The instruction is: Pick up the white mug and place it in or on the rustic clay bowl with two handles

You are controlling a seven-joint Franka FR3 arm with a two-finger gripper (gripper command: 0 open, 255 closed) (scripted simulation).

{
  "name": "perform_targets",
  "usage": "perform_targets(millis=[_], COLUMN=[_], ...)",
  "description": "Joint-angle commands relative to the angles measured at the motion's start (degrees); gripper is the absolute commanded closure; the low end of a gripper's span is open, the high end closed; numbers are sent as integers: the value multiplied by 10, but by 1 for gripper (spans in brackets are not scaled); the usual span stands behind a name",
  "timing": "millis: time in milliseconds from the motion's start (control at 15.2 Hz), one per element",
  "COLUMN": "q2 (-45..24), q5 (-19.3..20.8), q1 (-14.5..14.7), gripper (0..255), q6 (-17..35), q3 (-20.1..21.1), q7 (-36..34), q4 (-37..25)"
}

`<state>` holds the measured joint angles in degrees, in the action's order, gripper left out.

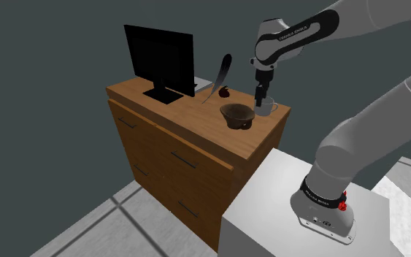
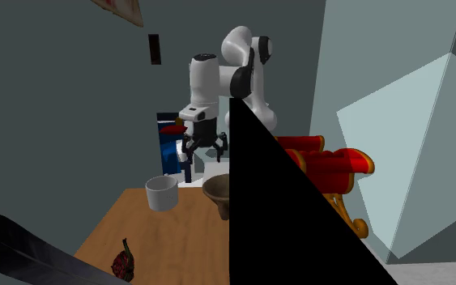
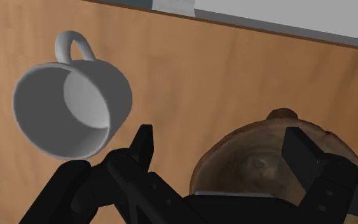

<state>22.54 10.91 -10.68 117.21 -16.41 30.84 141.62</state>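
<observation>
A white mug (image 1: 268,108) stands upright on the wooden dresser top (image 1: 196,109), near the edge that faces the stand. The brown clay bowl (image 1: 236,115) sits just beside it, at the shoulder view's left of the mug. My gripper (image 1: 260,93) hangs above the two, open and empty. In the wrist view the mug (image 3: 69,108) lies outside one finger, handle pointing away from it, while the bowl (image 3: 260,165) shows between the fingertips (image 3: 142,143). In the second exterior view the gripper (image 2: 202,158) hovers behind the mug (image 2: 162,193), and the bowl (image 2: 220,190) is half hidden.
A black monitor (image 1: 160,58), a dark feather (image 1: 220,73) and a small dark red object (image 1: 225,92) stand farther back on the dresser. The grey stand (image 1: 284,212) adjoins the dresser. A black wedge (image 2: 283,219) blocks much of the second exterior view.
</observation>
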Motion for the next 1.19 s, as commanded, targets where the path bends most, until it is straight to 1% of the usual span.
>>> perform_targets(millis=[0, 198, 396, 462, 924, 1122], q2=[-36, -94, -154, -160, -199, -199], q5=[3, -2, -17, -20, -32, -32], q1=[-6, -12, -17, -18, -20, -20], gripper=[0, 0, 0, 0, 0, 0], q6=[28, 65, 97, 100, 162, 162], q3=[-19, -45, -69, -71, -77, -76], q7=[24, 60, 100, 104, 114, 114], q4=[-13, -41, -75, -78, -53, -53])
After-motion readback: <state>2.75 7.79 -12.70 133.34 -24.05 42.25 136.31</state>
